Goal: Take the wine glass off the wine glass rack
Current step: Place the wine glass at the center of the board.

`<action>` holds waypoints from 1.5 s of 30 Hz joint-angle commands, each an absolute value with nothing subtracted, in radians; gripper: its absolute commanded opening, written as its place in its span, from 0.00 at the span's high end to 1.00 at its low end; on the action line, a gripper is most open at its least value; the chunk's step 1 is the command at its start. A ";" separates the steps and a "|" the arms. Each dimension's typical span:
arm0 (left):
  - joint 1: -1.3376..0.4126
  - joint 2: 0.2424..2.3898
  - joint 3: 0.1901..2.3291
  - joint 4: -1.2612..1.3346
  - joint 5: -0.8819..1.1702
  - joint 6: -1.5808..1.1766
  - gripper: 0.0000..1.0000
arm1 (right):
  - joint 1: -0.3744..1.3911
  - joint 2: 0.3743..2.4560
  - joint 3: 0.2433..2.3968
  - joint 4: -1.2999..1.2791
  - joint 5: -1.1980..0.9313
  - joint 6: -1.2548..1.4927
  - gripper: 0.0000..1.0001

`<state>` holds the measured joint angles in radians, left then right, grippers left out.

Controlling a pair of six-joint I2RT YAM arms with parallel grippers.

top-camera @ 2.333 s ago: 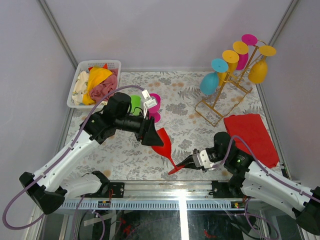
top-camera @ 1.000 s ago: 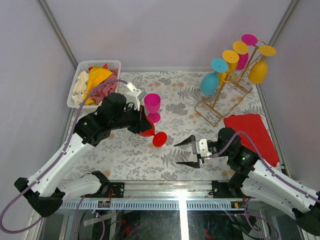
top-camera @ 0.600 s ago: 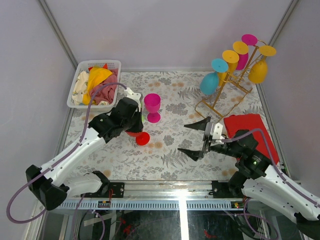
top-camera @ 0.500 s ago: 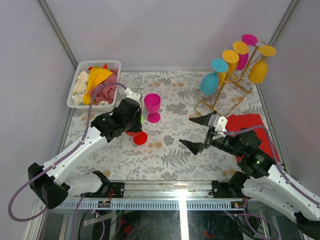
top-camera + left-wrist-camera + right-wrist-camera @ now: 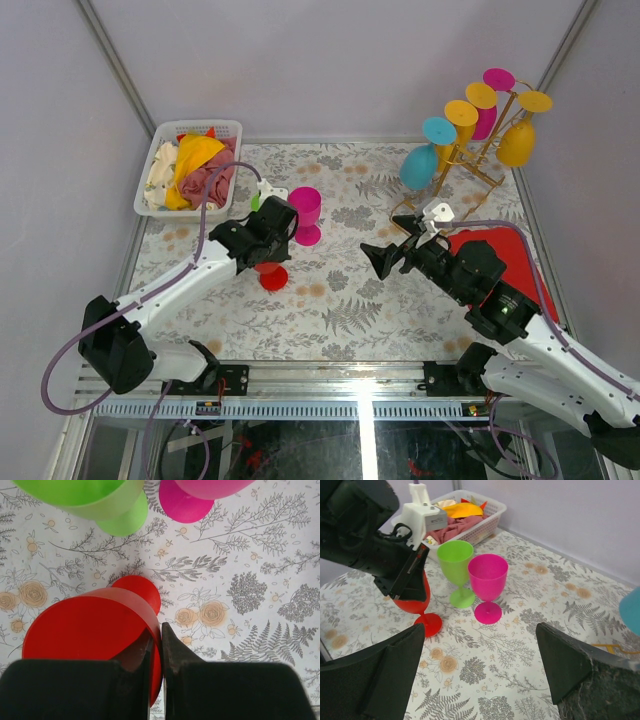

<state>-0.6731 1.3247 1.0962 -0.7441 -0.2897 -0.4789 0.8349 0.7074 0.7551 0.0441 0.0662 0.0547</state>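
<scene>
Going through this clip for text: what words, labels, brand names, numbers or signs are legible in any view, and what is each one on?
No text can be read in any view.
White housing on the left wrist: a small grey mark, too small to read.
Red wine glass, green glass, pink glass, basket and floral tablecloth: no lettering visible.

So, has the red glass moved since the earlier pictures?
Yes. The red glass moved left, and is now close to the pink glass, nearer the basket.
</scene>
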 commanded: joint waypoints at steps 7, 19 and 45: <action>-0.672 1.353 1.097 -0.593 -0.414 -0.501 1.00 | 0.831 0.740 0.788 0.071 0.176 0.066 0.01; -0.672 1.436 1.130 -0.585 -0.415 -0.472 0.99 | 0.831 0.762 0.797 0.030 0.193 0.063 0.01; -0.657 1.382 1.159 -0.568 -0.428 -0.393 0.74 | 0.831 0.780 0.821 -0.028 0.155 0.081 0.01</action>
